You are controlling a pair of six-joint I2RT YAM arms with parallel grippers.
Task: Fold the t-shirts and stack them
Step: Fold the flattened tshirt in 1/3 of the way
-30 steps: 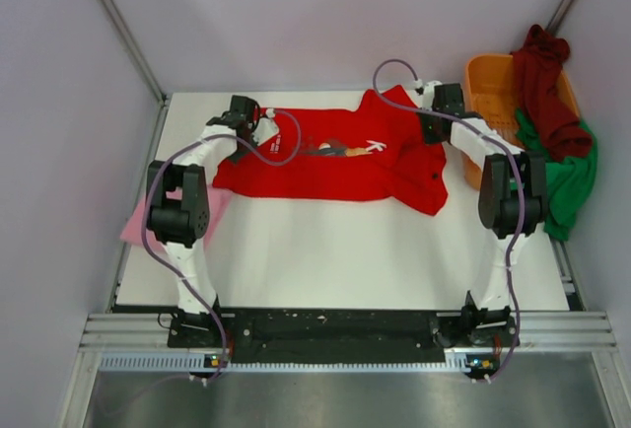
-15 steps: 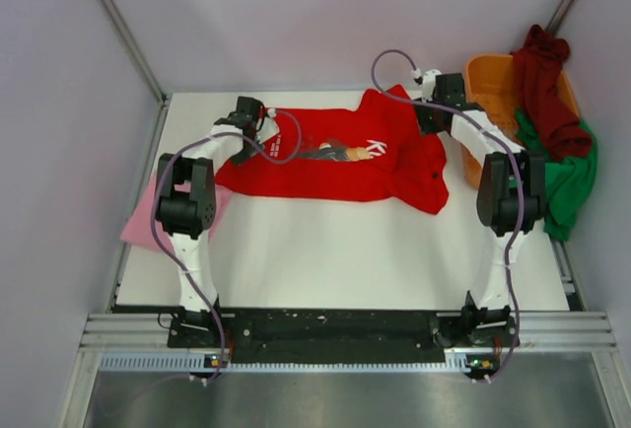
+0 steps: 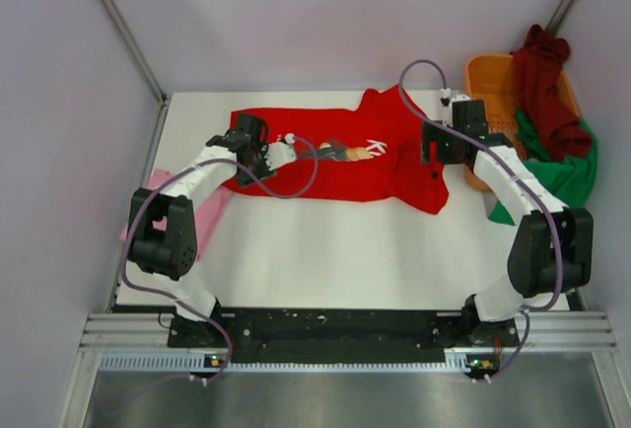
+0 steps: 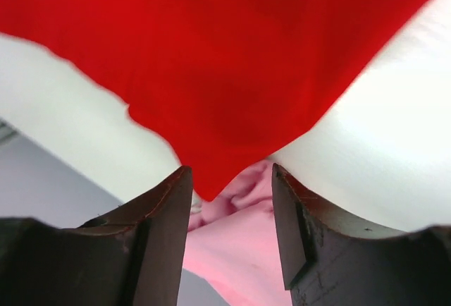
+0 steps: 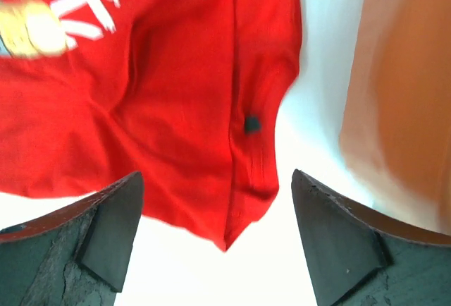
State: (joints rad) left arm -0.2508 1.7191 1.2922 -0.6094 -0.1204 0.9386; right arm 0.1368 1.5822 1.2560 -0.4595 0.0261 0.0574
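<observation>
The red t-shirt (image 3: 365, 177), printed with a dark graphic and white lettering, lies spread out left of the orange basket (image 3: 488, 83). The maroon t-shirt (image 3: 547, 93) drapes over the basket, the green t-shirt (image 3: 572, 177) hangs at its near side, and the pink t-shirt (image 3: 215, 213) lies far left.

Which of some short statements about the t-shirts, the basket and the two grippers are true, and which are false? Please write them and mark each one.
1. The red t-shirt lies spread on the table. True.
2. The maroon t-shirt lies folded on top of the red one. False: it hangs over the orange basket.
3. The right gripper is open, over the red t-shirt. True.
4. The pink t-shirt is inside the basket. False: it lies at the left edge of the table.
5. The left gripper is shut on the basket rim. False: it is open, with a corner of the red t-shirt between its fingers.
</observation>
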